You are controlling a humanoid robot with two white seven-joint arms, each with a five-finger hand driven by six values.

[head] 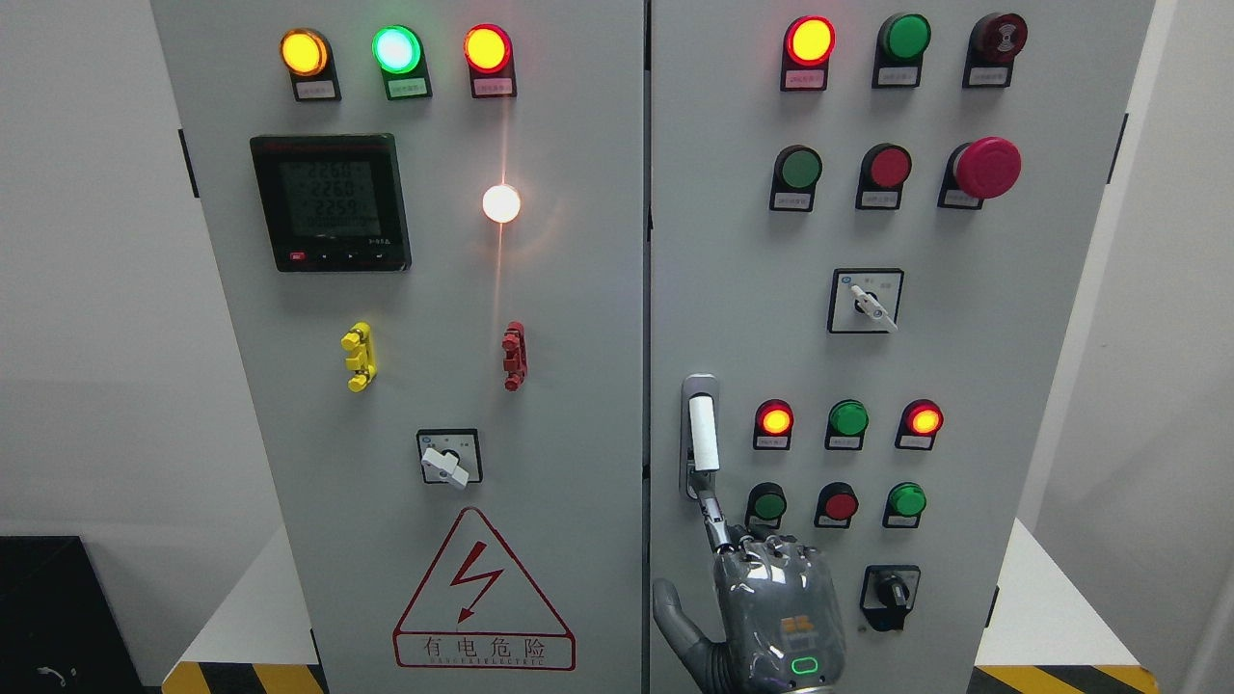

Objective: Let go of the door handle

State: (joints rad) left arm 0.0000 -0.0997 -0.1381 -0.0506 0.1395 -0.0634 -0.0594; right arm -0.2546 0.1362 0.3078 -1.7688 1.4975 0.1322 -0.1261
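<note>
A white bar door handle stands upright in a grey mount at the left edge of the cabinet's right door. My right hand rises from the bottom edge just below it, its back facing me. Its index finger points straight up and its tip reaches the handle's lower end. The thumb is spread out to the left. Nothing is wrapped around the handle and the hand holds nothing. The other fingers are foreshortened behind the knuckles. Both doors look closed. My left arm does not show.
Lit and unlit push buttons sit right of the handle, a rotary switch beside my hand. The left door carries a meter, yellow and red clips, and a warning triangle.
</note>
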